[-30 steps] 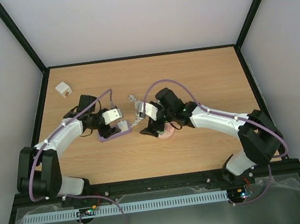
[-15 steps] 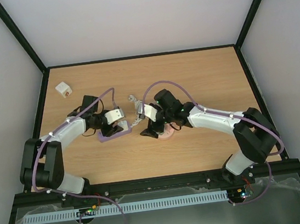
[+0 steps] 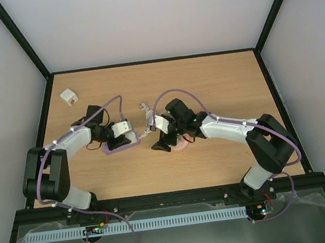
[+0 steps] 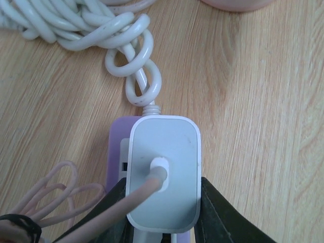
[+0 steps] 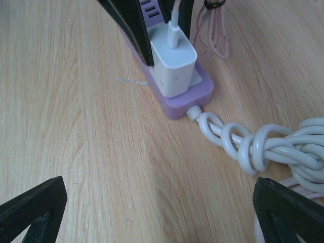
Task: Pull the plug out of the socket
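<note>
- My left claw (image 4: 163, 202) pinches the white plug (image 4: 167, 136), one dark finger pressed against each of its long sides.
- The plug sits pushed down into one end of the lilac power strip (image 5: 190, 98), which lies flat on the wooden table (image 3: 217, 78).
- A pale-pink cable (image 4: 50, 197) leaves the top face of the plug and falls into loose loops on the wood beside the strip.
- From the same end of the strip runs a thick white cord (image 5: 263, 149), knotted into a chain and then bunched in a heap.
- My right claw (image 5: 157, 202) is spread wide, with its two fingers at the far bottom corners of its own camera view and nothing between them.
- It hangs low over bare wood and faces the plug end of the strip, a little apart from it.
- A pale pink round disc lies on the table under my right wrist, near the strip but not touching it.
- From above, my arm hides most of the disc, and I cannot tell whether my right claw touches it.
- A small white block (image 3: 68, 97) sits near the far left corner of the table, well apart from everything else.
</note>
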Controlling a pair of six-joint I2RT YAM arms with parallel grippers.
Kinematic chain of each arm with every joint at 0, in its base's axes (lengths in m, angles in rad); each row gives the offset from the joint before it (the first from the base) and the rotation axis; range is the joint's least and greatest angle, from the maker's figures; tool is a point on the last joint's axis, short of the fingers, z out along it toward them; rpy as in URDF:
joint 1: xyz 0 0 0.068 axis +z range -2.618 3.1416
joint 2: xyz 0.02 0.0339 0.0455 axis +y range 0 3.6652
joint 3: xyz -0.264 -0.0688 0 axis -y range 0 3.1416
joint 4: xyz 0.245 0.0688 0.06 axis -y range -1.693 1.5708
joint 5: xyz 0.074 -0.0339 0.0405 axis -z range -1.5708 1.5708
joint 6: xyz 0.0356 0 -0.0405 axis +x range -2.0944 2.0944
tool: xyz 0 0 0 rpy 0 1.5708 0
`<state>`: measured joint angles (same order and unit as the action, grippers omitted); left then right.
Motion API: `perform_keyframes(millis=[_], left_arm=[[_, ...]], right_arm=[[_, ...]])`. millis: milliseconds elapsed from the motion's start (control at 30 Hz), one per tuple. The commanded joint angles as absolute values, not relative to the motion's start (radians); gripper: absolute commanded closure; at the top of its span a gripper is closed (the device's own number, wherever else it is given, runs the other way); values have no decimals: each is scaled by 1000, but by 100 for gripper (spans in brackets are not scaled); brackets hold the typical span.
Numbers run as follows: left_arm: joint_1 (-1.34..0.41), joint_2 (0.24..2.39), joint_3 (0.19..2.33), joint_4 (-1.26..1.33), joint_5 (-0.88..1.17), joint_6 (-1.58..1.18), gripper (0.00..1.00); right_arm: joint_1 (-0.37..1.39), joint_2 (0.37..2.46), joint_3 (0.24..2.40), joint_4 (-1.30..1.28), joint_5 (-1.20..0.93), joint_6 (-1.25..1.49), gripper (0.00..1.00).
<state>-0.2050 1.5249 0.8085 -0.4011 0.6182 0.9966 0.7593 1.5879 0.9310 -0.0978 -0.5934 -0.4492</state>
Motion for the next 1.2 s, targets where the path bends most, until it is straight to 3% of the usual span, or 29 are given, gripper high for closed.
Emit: perform_keyframes(millis=[0,433,800,1167], left_arm=[[-142,1475,775,-484,691,1105,75],[-79,1410,730,-673,739,1335,75],[-74,1354,679,-708,724,1407,76],[-74,1361,683,-715,723,1411,76]], right_arm=[[756,1609,916,-47,-629,-452,3],[796,1773,973,122,-723,-443,16],[876,1903,959,439,-699,-385,16],[911,2021,1022,433,-722,-413,20]])
